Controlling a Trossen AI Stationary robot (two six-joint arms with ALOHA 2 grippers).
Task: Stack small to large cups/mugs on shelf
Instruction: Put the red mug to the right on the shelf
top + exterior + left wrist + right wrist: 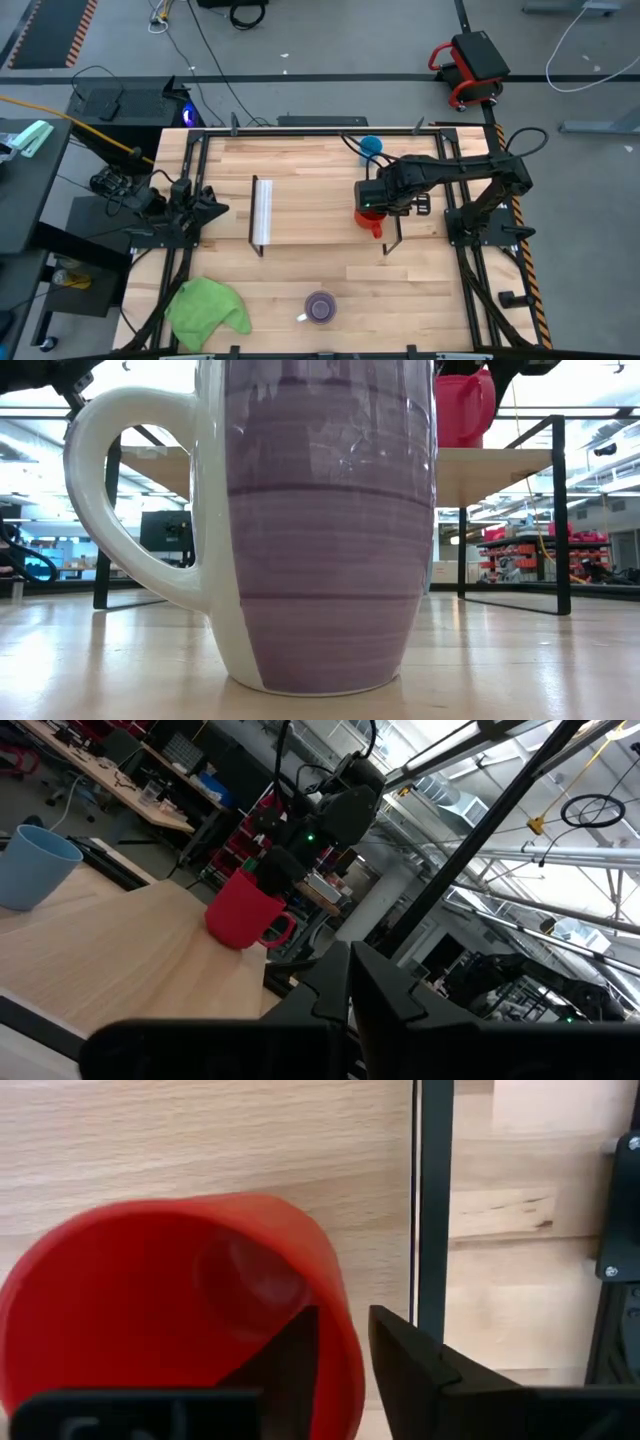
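Cups: 3 | red mug [372, 222] rim between open right fingers [345, 1355] | left fingers: can't tell

Even overhead light, soft shadows; in the low view bright windows backlight the purple mug [325, 525], glare streaking its upper part

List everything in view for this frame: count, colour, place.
red mug: one, red, on the shelf's right end, rim between the right end effector's open fingers
light-blue cup: one, light blue, on the table beyond the shelf
purple mug: one, purple with white handle, table's near edge
cloth: one, green, table's near-left corner
shelf: one, light wood, black end frames, mid-table
left end effector: parked at the table's left
right end effector: open around the red mug's wall
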